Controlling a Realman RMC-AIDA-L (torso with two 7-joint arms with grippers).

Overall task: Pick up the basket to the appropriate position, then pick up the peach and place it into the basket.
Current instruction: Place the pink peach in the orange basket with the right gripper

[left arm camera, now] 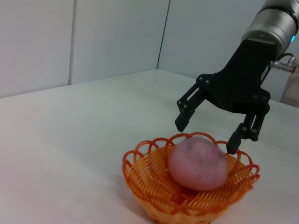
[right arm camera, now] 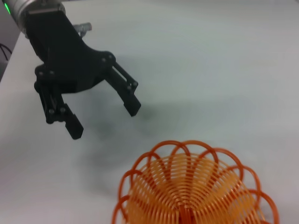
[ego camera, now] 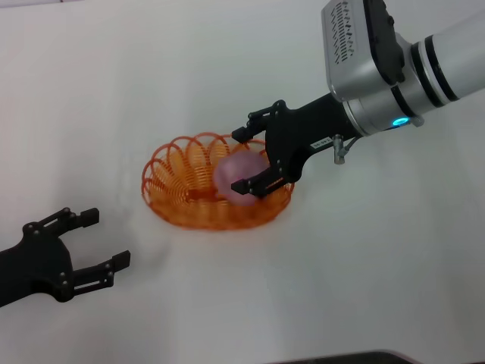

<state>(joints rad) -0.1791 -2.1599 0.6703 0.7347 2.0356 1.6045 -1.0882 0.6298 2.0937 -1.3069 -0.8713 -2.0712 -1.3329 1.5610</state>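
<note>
The orange wire basket (ego camera: 163,189) stands on the white table (ego camera: 364,258) near the middle. The pink peach (ego camera: 239,173) rests inside it, toward its right side. My right gripper (ego camera: 241,161) is open, its fingers spread on either side of the peach's top. In the left wrist view the right gripper (left arm camera: 205,136) hangs just above the peach (left arm camera: 197,163) in the basket (left arm camera: 149,182), fingertips apart from it. My left gripper (ego camera: 106,237) is open and empty at the lower left, apart from the basket. The right wrist view shows the basket's rim (right arm camera: 187,186) and the left gripper (right arm camera: 105,121) beyond it.
A grey panelled wall (left arm camera: 93,37) stands behind the table's far edge in the left wrist view. The dark edge of something (ego camera: 356,358) shows at the bottom of the head view.
</note>
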